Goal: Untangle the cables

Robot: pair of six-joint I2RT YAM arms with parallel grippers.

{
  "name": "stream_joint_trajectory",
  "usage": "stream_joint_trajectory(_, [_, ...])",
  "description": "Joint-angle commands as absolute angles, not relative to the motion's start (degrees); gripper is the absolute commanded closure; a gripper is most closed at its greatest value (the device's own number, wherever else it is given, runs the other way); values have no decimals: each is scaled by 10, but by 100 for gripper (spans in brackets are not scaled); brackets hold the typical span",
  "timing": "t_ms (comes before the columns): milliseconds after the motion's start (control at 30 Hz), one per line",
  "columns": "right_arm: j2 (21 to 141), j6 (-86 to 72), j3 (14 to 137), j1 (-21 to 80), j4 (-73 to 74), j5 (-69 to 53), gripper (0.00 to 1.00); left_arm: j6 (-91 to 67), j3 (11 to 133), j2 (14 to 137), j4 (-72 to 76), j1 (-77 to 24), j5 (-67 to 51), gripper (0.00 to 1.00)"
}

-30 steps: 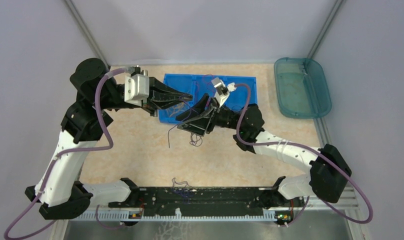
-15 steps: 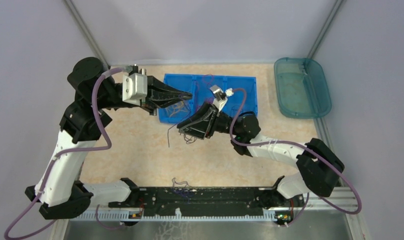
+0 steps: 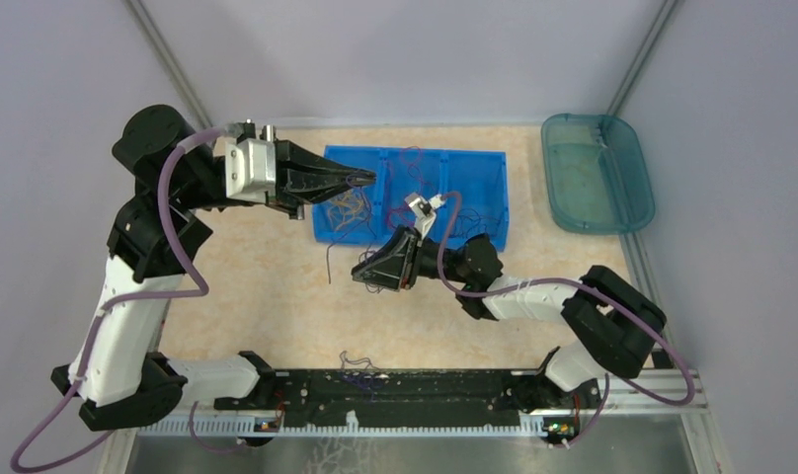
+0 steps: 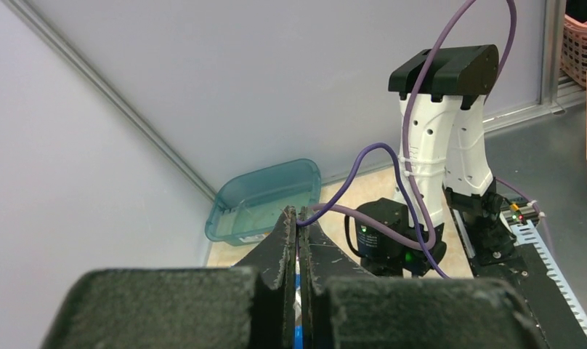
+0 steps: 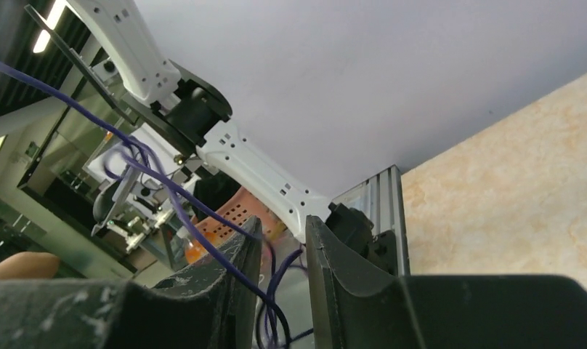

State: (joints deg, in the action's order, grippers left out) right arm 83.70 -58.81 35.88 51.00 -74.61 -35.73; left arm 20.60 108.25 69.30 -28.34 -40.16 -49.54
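Your right claw [image 3: 359, 274] has backed off the blue tray [image 3: 415, 151] toward 7 o'clock and narrowed. Your left claw [image 3: 367, 178] has drawn slightly upward, uncovering the orange-yellow bunch [image 3: 348, 205] in the tray's left compartment. The right claw now hangs over the tabletop [image 3: 267, 296], just off the tray's near edge, with a slim gap between its fingers [image 5: 232, 269]. Dark purple strands [image 5: 171, 196] run through that gap and dangle below it, though you cannot tell whether they are pinched. The left claw is pressed shut above the tray's left compartment; a wire hangs from its tips.

The coming move turns on this: the dangling strands hang down from the left claw's fingertips. A loose strand [image 3: 328, 265] shows at 9 o'clock of the right claw, its length running 12 to 6.
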Motion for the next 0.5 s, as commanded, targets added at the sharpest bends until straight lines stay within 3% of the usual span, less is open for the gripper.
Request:
stream_joint_trajectory(0, [845, -593, 344, 522, -812, -348, 71, 222, 1111, 697, -275, -404, -493, 100])
stream_joint_trajectory(233, [841, -585, 285, 523, -836, -330, 70, 237, 1139, 701, -282, -405, -485, 100])
stream_joint_trajectory(467, [780, -523, 247, 526, -780, -294, 60, 246, 1140, 698, -290, -405, -483, 100])
